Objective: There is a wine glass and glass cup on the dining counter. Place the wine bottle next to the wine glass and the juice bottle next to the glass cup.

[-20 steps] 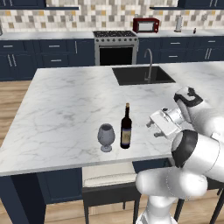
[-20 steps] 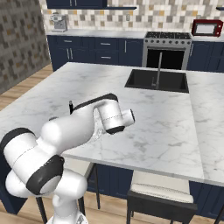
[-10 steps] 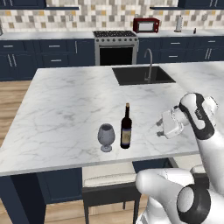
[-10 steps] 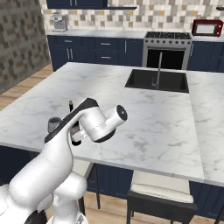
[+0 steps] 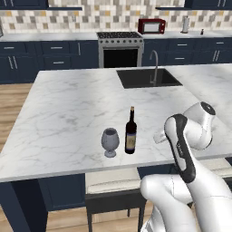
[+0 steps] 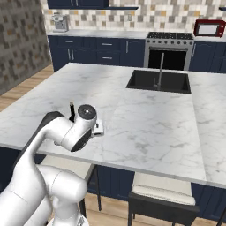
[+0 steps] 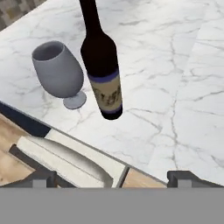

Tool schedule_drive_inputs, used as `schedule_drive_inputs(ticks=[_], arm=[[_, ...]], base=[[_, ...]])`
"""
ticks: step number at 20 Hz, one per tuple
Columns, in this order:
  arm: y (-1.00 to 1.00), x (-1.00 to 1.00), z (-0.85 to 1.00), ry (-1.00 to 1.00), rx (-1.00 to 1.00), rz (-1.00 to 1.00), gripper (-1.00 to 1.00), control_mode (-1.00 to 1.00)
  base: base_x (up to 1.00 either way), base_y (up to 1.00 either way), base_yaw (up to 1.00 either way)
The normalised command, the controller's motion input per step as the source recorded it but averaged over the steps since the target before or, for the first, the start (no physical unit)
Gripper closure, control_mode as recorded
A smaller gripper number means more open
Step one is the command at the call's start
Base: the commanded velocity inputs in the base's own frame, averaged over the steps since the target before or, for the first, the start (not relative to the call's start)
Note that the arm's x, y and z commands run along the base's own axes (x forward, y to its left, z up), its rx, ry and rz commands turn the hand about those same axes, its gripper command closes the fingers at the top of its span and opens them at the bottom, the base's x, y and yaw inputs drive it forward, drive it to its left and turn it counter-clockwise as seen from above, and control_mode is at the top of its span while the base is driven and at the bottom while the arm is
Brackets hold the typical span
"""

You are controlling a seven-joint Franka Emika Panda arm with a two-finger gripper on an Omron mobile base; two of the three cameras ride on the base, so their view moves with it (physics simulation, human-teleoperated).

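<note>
Your tool (image 7: 111,178) has its tips spread apart, gripping nothing; tall dark label-wrapped glass wine bottle (image 5: 131,132) stands just beside grey stemmed goblet (image 5: 109,141) on white marble counter (image 5: 68,108).

White marble bench (image 5: 68,113): wine glass (image 5: 109,141) and wine bottle (image 5: 131,132) upright near front edge, bottle just beside at glass's 3 o'clock.

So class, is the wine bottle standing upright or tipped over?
Upright: the wine bottle stands on its base beside the wine glass, neck pointing up.
</note>
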Motion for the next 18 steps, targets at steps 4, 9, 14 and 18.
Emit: schedule_drive_inputs(ticks=[4, 9, 14, 18], arm=[[0.0, -0.25, 0.17, 0.22, -0.05, -0.39, -1.0, -1.0], [0.0, -0.34, 0.04, 0.04, -0.18, -0.32, -1.0, -1.0], [0.0, -0.22, 0.06, 0.0, -0.1, -0.22, -1.0, -1.0], [0.0, 0.0, 0.0, 0.0, 0.0, -0.03, -1.0, -1.0]], base=[[0.0, 0.0, 0.0], [0.0, 0.0, 0.0], [0.0, 0.0, 0.0], [0.0, 0.0, 0.0]])
